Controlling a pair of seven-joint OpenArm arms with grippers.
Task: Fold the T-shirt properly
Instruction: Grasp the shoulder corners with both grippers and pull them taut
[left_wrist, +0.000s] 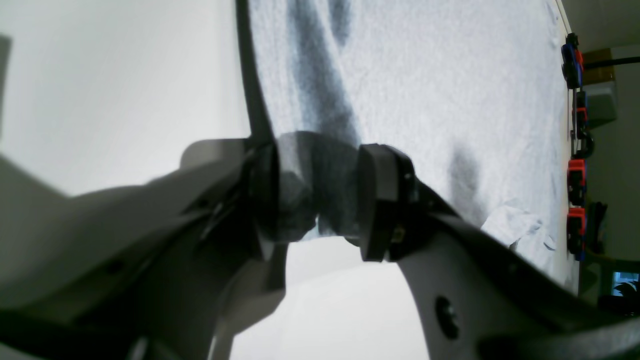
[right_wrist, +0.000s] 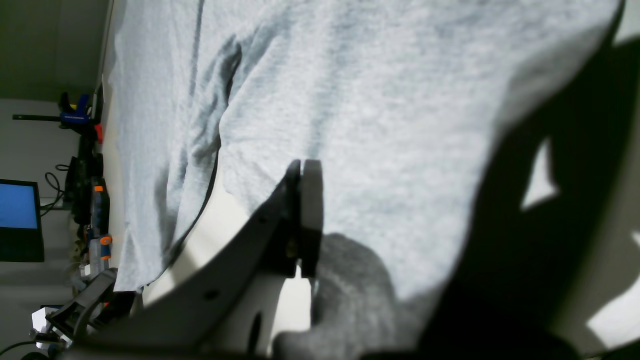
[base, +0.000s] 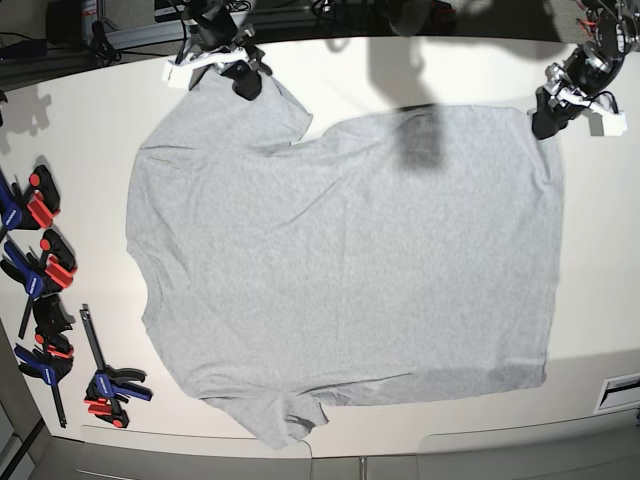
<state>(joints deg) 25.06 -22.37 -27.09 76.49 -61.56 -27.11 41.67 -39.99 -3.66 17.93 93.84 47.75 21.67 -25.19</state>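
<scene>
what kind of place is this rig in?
Likely a lab or workshop bench, not a home. A plain white table carries the T-shirt, spare bar clamps lie along its edge, and a lit monitor stands beyond it.

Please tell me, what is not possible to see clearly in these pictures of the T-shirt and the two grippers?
- Underside of the T-shirt: hidden in every view, most of it lies flat on the table.
- Right gripper: the right wrist view hides part of one finger behind the cloth.
- Left gripper: the cloth between its open fingers is dark and blurred, so its layers are unclear.
- Clamps: small, cut by the base view's edge.
</scene>
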